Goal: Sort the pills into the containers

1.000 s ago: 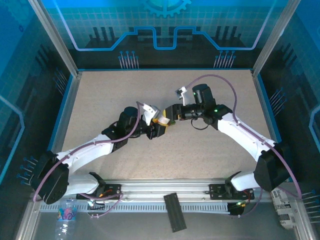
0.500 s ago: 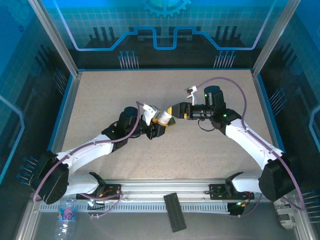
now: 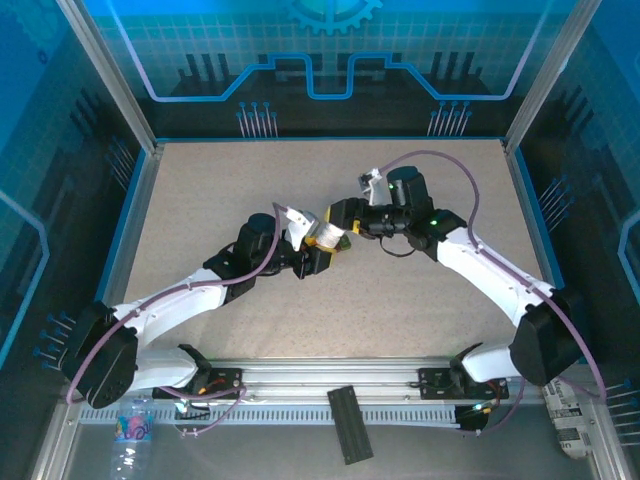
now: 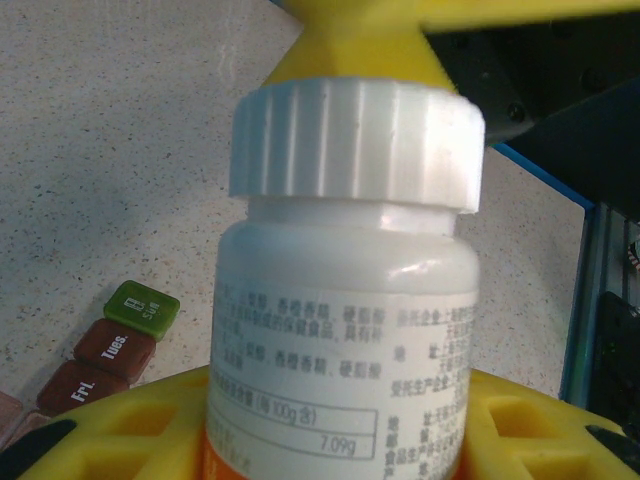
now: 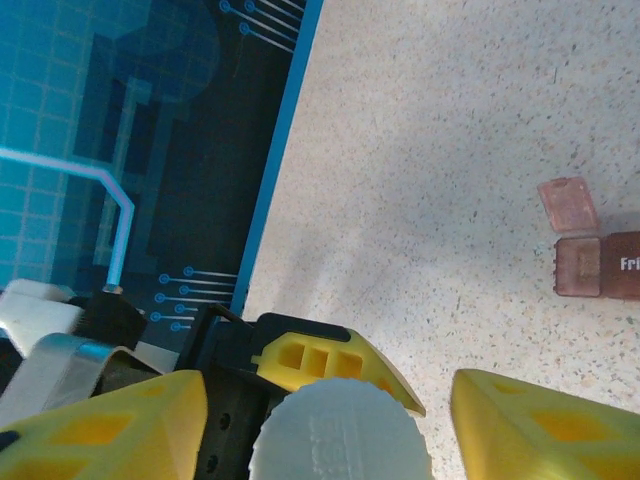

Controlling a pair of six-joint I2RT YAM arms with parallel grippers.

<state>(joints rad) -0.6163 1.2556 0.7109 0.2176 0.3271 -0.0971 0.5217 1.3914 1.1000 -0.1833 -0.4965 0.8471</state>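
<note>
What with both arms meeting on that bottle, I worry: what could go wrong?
The right gripper straddles the cap with gaps either side; closing off-centre, it may slip on the ribs.
The left gripper grips the bottle low; twisting could turn it in that hold.
The containers lie aside on the table, so a spill might miss them.

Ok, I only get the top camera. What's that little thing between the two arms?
Observer: A white bottle with a ribbed cap. The left fingers hold its body.
Operator: Is the other arm grabbing the cap?
Observer: Not yet. The right fingers sit either side of it, with gaps.
Operator: Where do the pills go?
Observer: There's a pill box on the table. Its green end says SUN.
</note>
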